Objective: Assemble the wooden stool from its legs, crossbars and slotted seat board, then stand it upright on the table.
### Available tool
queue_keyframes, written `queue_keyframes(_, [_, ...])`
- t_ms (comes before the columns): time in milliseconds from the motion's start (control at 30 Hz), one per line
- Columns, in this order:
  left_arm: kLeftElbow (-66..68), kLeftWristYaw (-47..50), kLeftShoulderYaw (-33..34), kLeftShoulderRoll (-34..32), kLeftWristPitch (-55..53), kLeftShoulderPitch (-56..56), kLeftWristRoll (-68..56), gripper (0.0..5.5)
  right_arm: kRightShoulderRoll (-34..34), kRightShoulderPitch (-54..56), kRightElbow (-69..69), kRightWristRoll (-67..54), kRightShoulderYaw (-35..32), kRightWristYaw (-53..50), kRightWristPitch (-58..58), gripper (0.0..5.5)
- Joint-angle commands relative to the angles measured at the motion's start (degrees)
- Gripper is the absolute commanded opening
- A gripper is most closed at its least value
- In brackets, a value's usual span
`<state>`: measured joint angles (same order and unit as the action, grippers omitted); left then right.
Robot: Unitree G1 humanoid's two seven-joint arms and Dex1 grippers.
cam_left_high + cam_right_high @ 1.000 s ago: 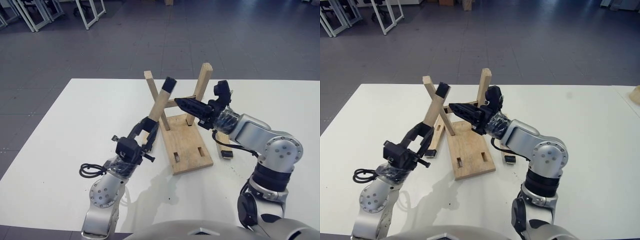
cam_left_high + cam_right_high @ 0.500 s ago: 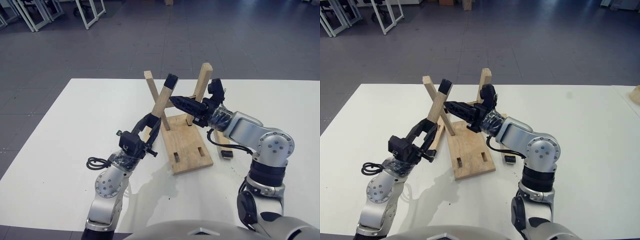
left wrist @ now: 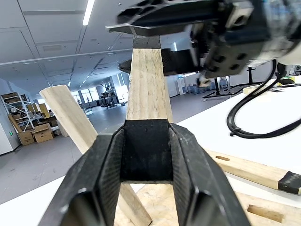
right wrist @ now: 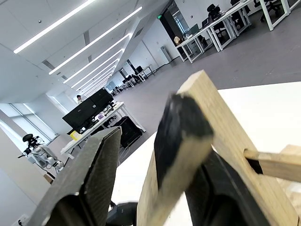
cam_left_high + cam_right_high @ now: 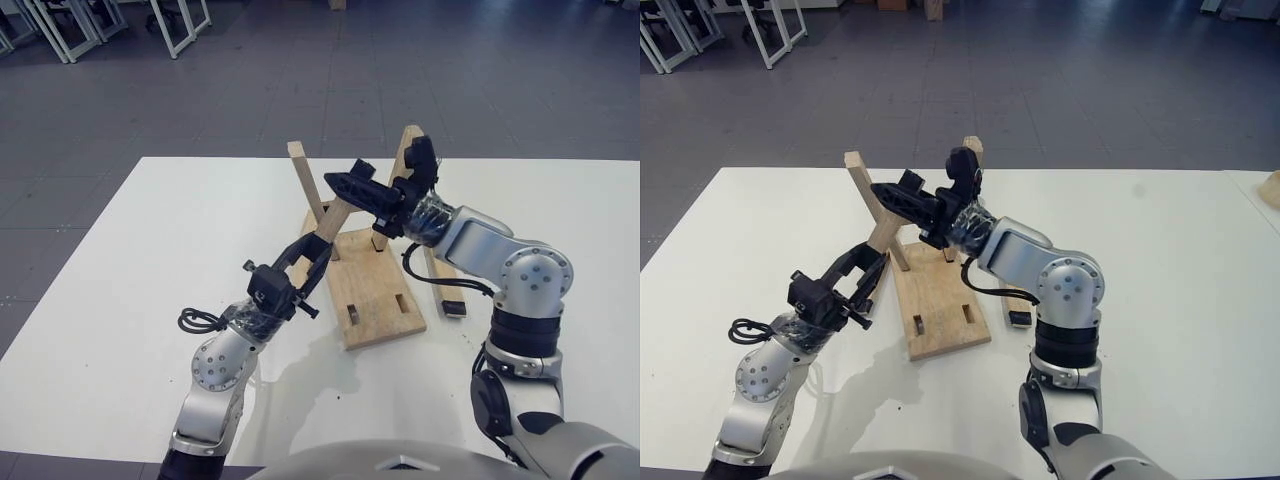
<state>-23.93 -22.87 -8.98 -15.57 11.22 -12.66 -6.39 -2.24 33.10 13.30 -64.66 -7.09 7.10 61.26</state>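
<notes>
Left wrist view: left pincer (image 3: 146,155) pinches a crossbar (image 3: 146,84). Right pincer (image 5: 350,185) is spread around its top. Next it should squeeze, then take the crossbar from the left pincer.

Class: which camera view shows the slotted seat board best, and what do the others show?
The right eye view: the seat board lies flat, two slots visible. The left eye view shows much the same; the left wrist view catches a patch with one slot.
</notes>
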Motion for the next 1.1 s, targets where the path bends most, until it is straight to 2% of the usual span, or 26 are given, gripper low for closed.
queue_keyframes(33, [0.45, 0.59, -1.03, 0.17, -1.44, 0.08, 1.61, 1.3, 1.94, 1.86, -0.96, -1.87, -0.08, 0.33, -1.04, 1.56])
queue_keyframes(233, [0.88, 1.43, -1.39, 0.67, -1.4, 0.07, 2.04, 1.3, 2.44, 1.66, -0.88, -4.93, -0.35, -0.42, -0.14, 0.51])
queue_keyframes(333, [1.14, 1.19, -1.96, 1.02, -2.9, -0.06, 0.73, 1.3, 2.74, 1.53, -1.09, -6.13, -0.66, -1.28, -0.41, 0.43])
queue_keyframes(367, [0.96, 0.66, -2.27, 1.03, -4.0, -0.08, -0.56, 1.68, 2.57, 1.48, -1.18, -5.95, -0.63, -1.32, -0.54, 0.43])
queue_keyframes(467, [-0.25, -0.18, -2.33, 0.84, -7.34, -0.25, -3.49, 2.08, 0.32, 0.83, -1.77, -2.04, -0.14, -1.13, -2.15, 0.42])
queue_keyframes(567, [-0.46, -0.19, -1.34, 0.48, -9.51, -0.55, -4.83, 2.57, -4.67, -1.53, -1.13, 1.34, -2.24, -0.65, -3.19, 0.42])
queue_keyframes(700, [0.93, 1.35, 1.07, 0.02, -11.27, -0.56, -4.03, 3.32, -16.17, -8.42, 5.75, 4.26, -8.97, -1.35, -2.38, 0.42])
queue_keyframes(800, [2.11, 7.01, 4.12, 2.51, -17.01, 0.35, -3.95, 3.46, -25.3, -12.75, 7.64, 20.8, -5.4, -3.24, -9.3, 0.42])
queue_keyframes(933, [2.31, 12.57, 4.0, 5.28, -22.39, 2.32, -1.5, 3.46, -23.12, -11.24, 1.19, 32.83, 0.2, -3.87, -18.36, 0.42])
queue_keyframes(1100, [2.95, 14.28, 3.66, 6.13, -23.82, 3.1, 0.81, 3.46, -19.02, -9.0, -5.88, 37.87, 2.31, -2.0, -23.51, 0.42])
